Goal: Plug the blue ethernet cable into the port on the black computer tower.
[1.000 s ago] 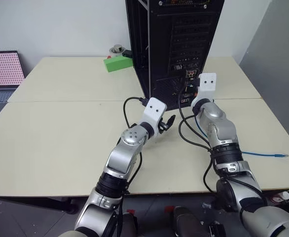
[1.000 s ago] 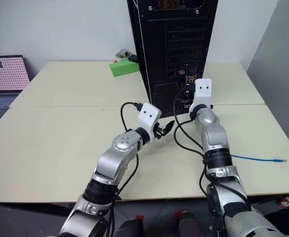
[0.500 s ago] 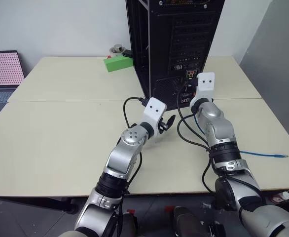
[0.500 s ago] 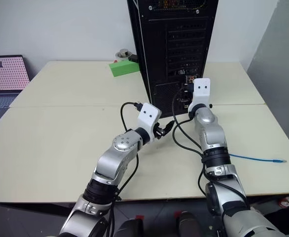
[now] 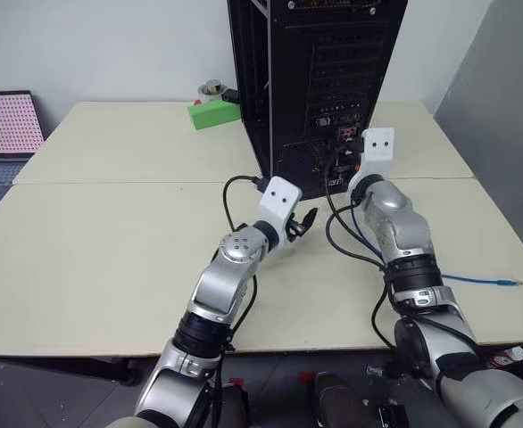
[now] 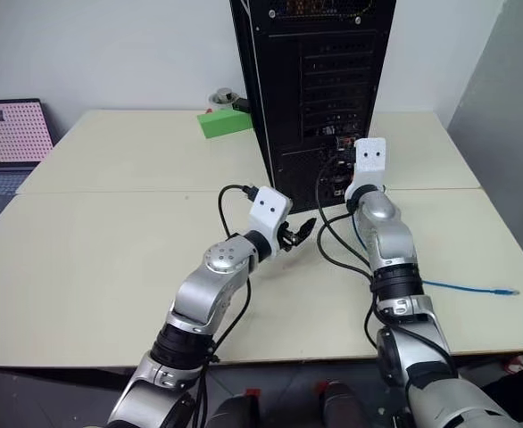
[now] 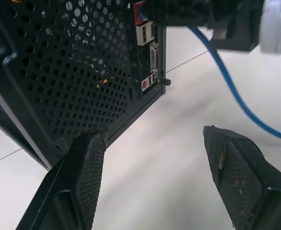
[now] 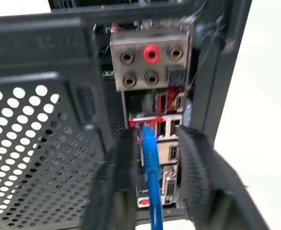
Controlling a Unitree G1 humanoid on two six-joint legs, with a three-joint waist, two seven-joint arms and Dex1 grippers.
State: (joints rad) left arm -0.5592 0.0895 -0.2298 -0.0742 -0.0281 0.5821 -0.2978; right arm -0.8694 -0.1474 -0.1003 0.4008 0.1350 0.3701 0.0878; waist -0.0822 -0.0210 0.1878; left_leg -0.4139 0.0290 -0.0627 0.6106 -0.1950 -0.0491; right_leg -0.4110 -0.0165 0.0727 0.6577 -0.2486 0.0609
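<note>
The blue ethernet cable (image 8: 150, 182) runs up between the two fingers of the right hand (image 8: 152, 158), and its end sits at the port (image 8: 147, 128) in the rear connector cluster of the black computer tower (image 5: 319, 62). Whether the plug is fully seated cannot be told. The fingers (image 8: 117, 182) stand a little apart on either side of the cable, with a narrow gap showing on each side, so the right hand is slightly open and does not pinch the cord. Above the port is a silver plate of round audio jacks (image 8: 150, 60), one of them red. From the hand the cable drops to the table (image 5: 110, 232), passes under the right forearm and trails off to the right, its free end (image 5: 514, 282) lying near the table's right edge.

The tower stands upright at the far middle of the table, its perforated rear panel facing the robot. The left hand (image 5: 303, 220) hovers well above the table, near the tower's lower left corner and to the left of the right hand; its fingers (image 7: 87, 172) are spread wide and hold nothing.

Farther left, beside the tower, a small green block (image 5: 213, 114) lies on the table with a round metal object (image 5: 211, 88) just behind it. A laptop (image 5: 3, 134) with a lit screen sits at the far left edge.
</note>
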